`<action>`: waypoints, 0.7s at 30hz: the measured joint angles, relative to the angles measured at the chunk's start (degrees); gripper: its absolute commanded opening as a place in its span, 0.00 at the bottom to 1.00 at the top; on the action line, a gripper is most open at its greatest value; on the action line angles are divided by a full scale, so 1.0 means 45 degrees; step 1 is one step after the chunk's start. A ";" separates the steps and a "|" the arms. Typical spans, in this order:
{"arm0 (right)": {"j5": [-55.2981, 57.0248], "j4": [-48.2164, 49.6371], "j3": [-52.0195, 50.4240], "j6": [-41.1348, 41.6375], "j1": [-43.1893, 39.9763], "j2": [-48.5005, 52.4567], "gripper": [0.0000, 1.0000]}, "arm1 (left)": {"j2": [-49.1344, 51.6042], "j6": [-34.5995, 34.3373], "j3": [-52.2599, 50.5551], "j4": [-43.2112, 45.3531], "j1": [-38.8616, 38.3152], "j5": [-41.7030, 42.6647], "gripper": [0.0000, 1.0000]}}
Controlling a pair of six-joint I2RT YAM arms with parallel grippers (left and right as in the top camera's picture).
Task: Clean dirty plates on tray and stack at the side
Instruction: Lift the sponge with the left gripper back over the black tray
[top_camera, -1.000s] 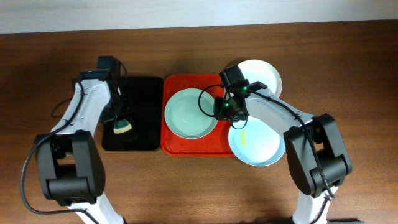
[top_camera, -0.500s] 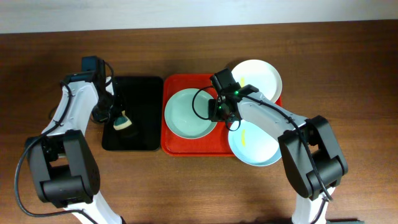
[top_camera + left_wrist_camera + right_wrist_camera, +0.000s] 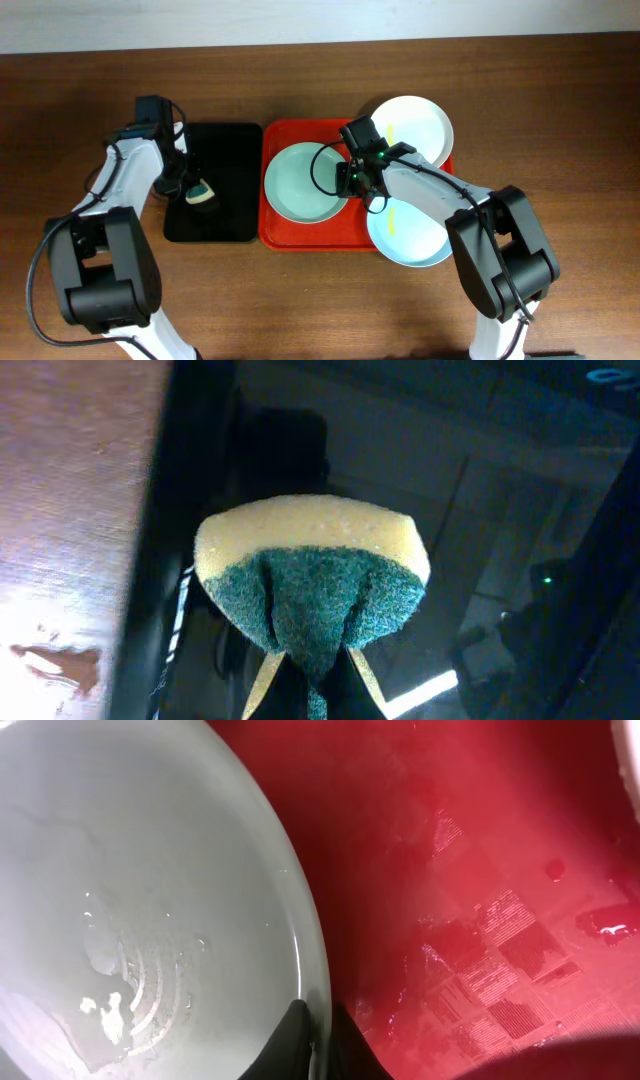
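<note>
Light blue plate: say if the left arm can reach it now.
Probably not: the left gripper is shut on the sponge, and the right gripper, pinching the mint green plate, blocks the light blue plate.

Shiny plates and trays, a rough sponge, a wooden table

The brown wooden table (image 3: 300, 300) is smooth, with dark grain lines and a soft, dull shine; the big red-orange plastic tray (image 3: 480, 870) is glossy and looks wet, with bright patches of light on it; the pale mint green round plate (image 3: 150, 870) is smooth and shiny, with wet streaks near its middle; the white round plate (image 3: 415, 125) and the light blue round plate (image 3: 420, 235) look smooth and hard too; the small black tray (image 3: 230, 160) is so glossy that it shows reflections like a mirror; the sponge (image 3: 310, 575) has a soft yellow foam side full of tiny holes and a rough, fuzzy green scrubbing side.
</note>
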 measured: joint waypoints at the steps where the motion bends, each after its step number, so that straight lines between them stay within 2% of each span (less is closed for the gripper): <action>1: -0.0005 0.0015 0.0000 0.0000 0.0000 0.0000 0.06 | 0.0000 0.0214 -0.0248 0.0301 -0.0121 -0.0010 0.00; 10: -0.0005 0.0039 0.0000 0.0049 0.0000 0.0000 0.06 | 0.0083 0.0753 -0.0865 0.0631 -0.1258 -0.0845 0.00; 21: -0.0058 0.0005 0.0078 0.0049 0.0000 0.0000 0.04 | 0.0287 0.0758 -0.0865 0.0636 -0.1316 -0.1044 0.00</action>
